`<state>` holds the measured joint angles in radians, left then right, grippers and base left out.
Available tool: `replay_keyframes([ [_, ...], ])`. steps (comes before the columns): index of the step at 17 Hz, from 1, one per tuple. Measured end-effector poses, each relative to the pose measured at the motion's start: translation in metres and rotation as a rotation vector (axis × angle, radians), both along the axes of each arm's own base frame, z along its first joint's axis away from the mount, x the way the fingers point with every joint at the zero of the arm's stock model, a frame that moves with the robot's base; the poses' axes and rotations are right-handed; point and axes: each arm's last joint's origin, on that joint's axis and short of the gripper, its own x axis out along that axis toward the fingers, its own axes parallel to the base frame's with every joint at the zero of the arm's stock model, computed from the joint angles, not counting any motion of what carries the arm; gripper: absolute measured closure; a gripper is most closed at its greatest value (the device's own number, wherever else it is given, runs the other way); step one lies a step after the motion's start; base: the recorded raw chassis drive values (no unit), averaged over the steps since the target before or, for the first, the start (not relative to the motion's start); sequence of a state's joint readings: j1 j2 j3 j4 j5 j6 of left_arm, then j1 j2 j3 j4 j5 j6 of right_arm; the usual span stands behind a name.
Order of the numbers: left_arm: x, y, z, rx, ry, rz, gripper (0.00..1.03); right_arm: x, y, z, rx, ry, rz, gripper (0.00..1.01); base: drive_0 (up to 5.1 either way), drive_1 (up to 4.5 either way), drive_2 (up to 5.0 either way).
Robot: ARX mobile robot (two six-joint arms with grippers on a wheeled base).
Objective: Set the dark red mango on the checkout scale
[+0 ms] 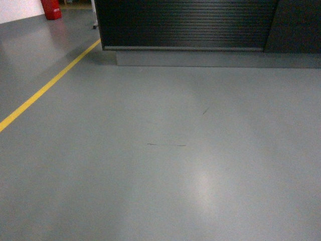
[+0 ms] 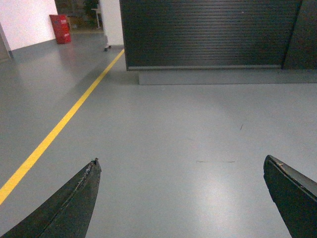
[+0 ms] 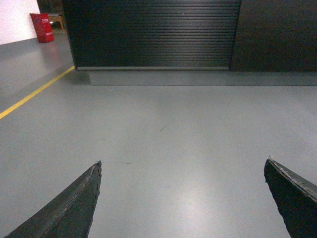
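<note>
The checkout (image 1: 185, 25) shows a horizontally ribbed black front on a smooth grey plinth, its top cut off. Left end effector (image 2: 181, 168) and right end effector (image 3: 183, 168) gape, empty, over glossy grey floor (image 1: 160, 165).

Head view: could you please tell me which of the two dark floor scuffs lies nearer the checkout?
The short slanted scuff, right of centre; the longer level scuff lies farther from the checkout, towards the robot.
</note>
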<state>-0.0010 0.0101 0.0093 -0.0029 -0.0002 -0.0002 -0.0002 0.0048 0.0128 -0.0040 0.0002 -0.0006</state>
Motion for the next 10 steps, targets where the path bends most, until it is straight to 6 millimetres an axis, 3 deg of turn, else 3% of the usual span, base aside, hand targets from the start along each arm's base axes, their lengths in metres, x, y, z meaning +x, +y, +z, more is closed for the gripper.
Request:
replay_keyframes([
  [10,0.0000,0.0000,0.0000,0.000,0.000,0.000,0.05,0.0000,0.0000,0.0000,0.000,0.000,0.000,0.03,0.0,0.00,0.0],
])
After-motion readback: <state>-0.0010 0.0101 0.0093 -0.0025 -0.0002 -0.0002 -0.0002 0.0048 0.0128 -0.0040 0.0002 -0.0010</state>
